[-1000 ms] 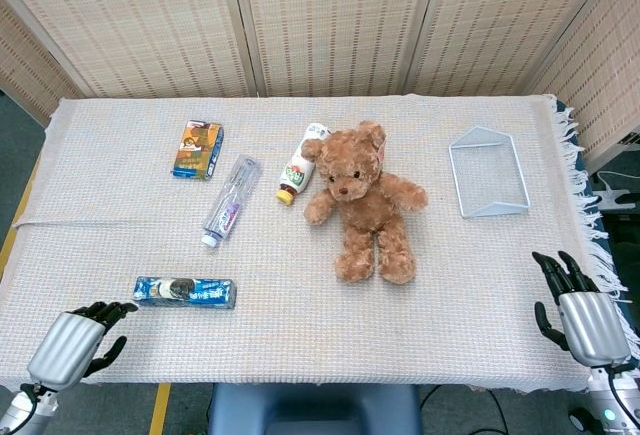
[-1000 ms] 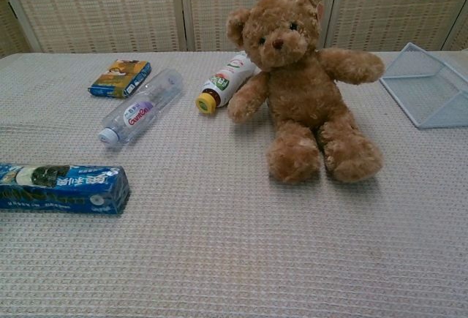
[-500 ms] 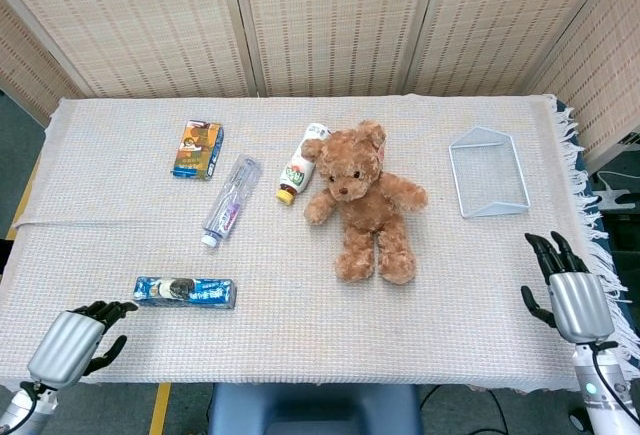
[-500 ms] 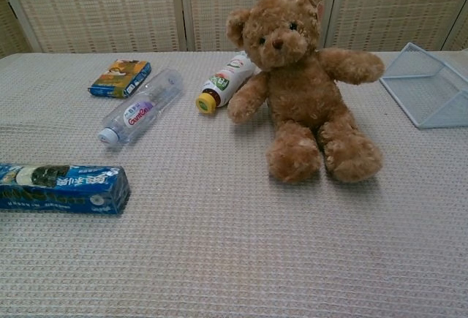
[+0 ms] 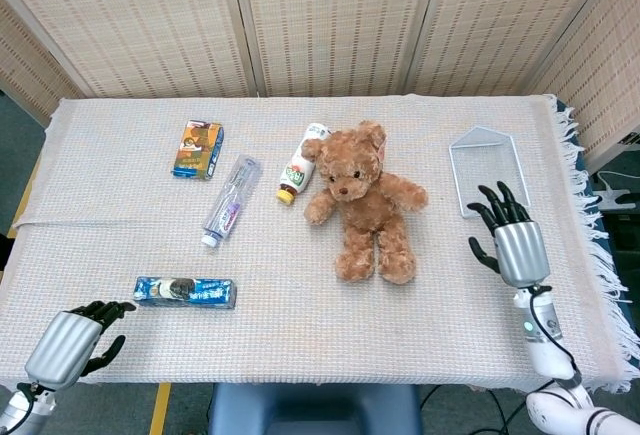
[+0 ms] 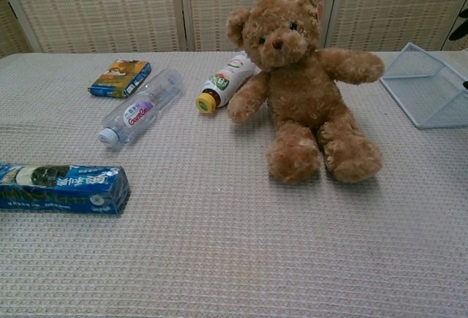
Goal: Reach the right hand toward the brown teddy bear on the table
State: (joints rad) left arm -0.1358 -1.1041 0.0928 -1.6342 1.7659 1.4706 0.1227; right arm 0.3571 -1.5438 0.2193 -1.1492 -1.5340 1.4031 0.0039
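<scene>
Reaching toward the brown teddy bear (image 5: 364,202) falls to my right hand (image 5: 507,240), which hangs above the table (image 5: 300,335) near its right edge, fingers spread and pointing toward the far edge, holding nothing; the bear lies to the left of those fingers, toward the table's middle, with bare cloth between them and no contact yet; its nearest part is the outstretched arm and the leg on that side.

The bear sits roughly midway between the left and right edges, somewhat nearer the far edge; its long axis runs from head at the far side to feet at the near side, tilted slightly; in the chest view it sits upright, facing me (image 6: 303,84).

My left hand (image 5: 72,342) rests at the near left corner, fingers curled in with nothing in them; it is well apart from the bear, so the right is clearly the nearer, as I judge it.

A wire basket (image 5: 488,170) lies just beyond my right fingertips, toward the far right corner; I judge the coming move to be a sideways sweep to the left, away from it.

A white bottle (image 5: 302,161) lies touching or just beside the bear's far-left shoulder; a clear bottle (image 5: 230,200), a small box (image 5: 197,148) and a blue biscuit pack (image 5: 185,292) lie further left, off my path.
</scene>
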